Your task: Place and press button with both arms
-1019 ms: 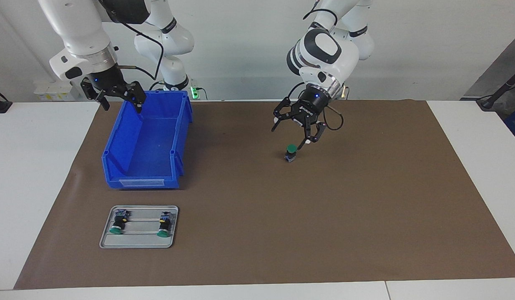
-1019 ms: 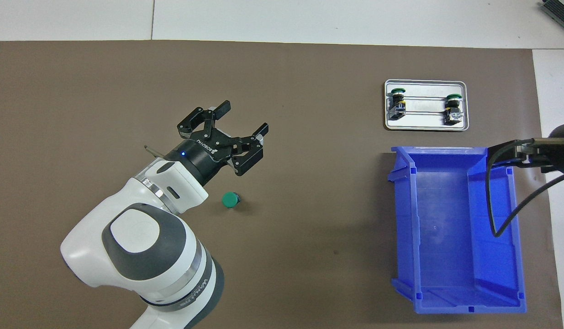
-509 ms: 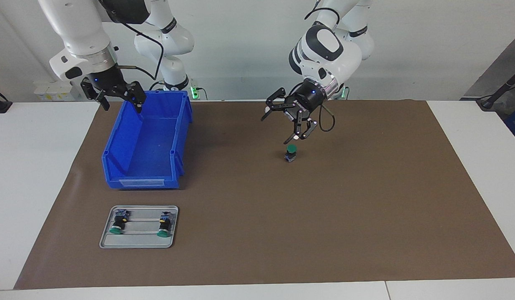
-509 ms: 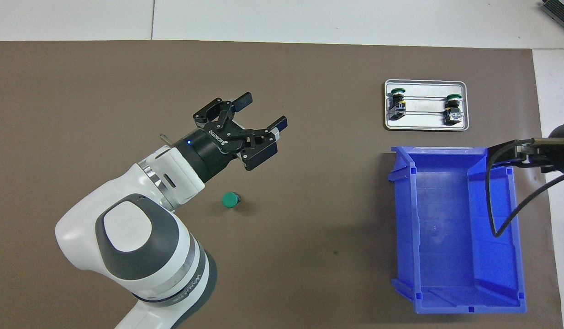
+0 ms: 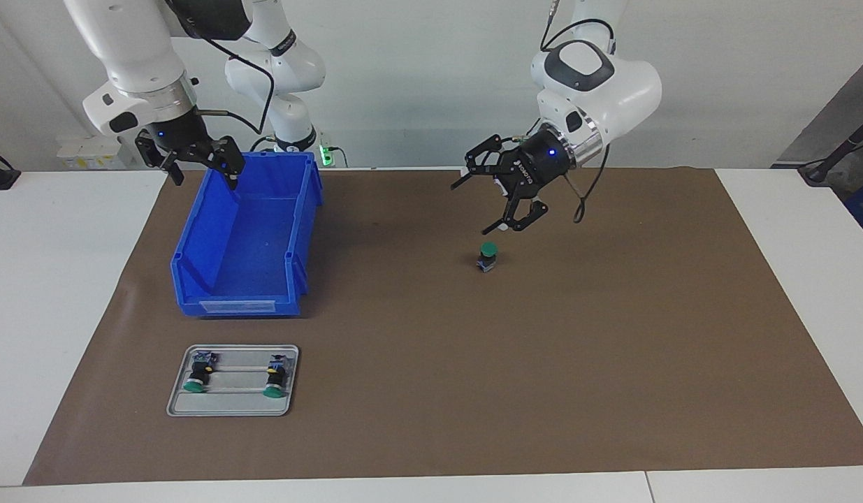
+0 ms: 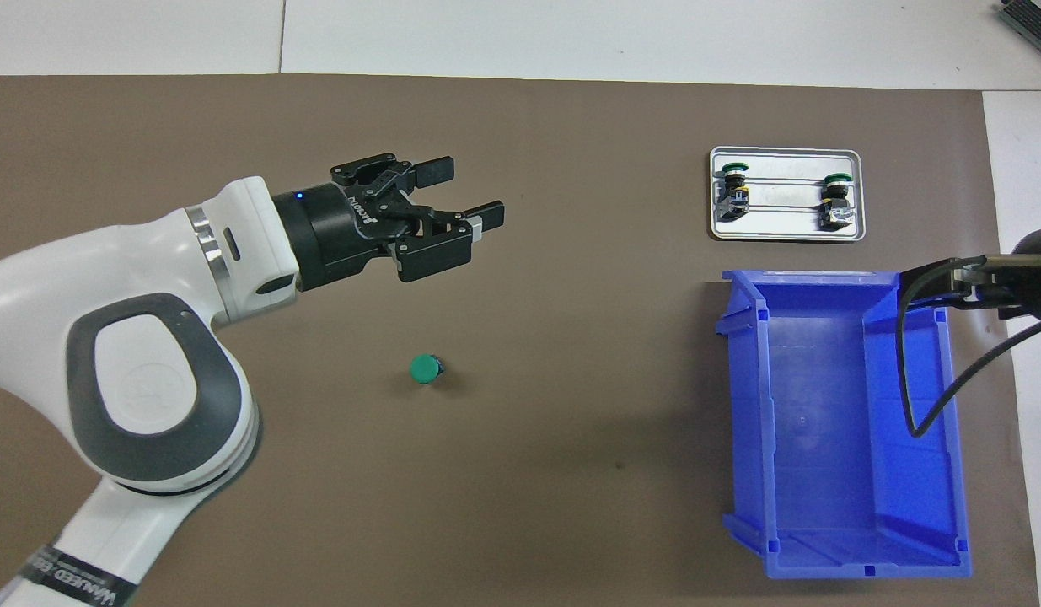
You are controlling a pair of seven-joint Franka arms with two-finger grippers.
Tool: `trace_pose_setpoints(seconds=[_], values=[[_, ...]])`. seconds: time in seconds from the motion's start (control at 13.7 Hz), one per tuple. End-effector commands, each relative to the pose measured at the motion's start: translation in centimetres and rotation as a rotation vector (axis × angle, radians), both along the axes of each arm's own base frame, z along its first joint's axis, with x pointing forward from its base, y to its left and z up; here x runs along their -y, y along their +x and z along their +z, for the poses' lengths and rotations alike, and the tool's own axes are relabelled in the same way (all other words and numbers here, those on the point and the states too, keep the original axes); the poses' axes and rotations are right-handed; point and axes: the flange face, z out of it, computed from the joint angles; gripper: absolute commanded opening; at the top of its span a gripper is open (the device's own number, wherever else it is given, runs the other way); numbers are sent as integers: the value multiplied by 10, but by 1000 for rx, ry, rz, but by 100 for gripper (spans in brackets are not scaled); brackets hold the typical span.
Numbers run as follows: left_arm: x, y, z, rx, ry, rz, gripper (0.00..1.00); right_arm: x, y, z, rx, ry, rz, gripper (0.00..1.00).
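Standing upright on the brown mat (image 5: 613, 363), green cap up, the button (image 5: 486, 256) sits out in the open middle of the table, so the placing part looks done to me and the pressing is what's left. The left gripper (image 5: 488, 207) hangs in the air well above and off to the side of the button, not touching it, tipped over sideways with its fingers spread and nothing between them. To push that cap it'd have to swing back over the button, point down, probably bring the fingers together, and come straight down on the green top, otherwise I'd guess the little thing just tips over since nothing is bracing it.

The right gripper (image 5: 193, 159) waits over the tray-side end of the blue bin (image 5: 221, 293), fingers apart and empty. If it's meant to steady the button, it has a long reach across.

Room-wise it's easy: bare mat all around the button, with the bin well apart toward the right arm's end. The small metal tray (image 5: 176, 402) with two other buttons (image 5: 234, 379) lying on it sits farther from the robots than the bin. Mat edges are nowhere near the action.
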Motion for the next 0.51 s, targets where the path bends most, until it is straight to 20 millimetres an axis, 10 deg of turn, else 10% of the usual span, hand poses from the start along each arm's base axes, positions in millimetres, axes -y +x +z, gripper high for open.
trace_pose_setpoints(seconds=[0.0,0.44], values=[[-25,6,30,-92,118,-57,88,0,-7,2,2,11,-12,100],[-41,-12,24,-277,484,-68,88,0,-7,2,2,11,-12,100]])
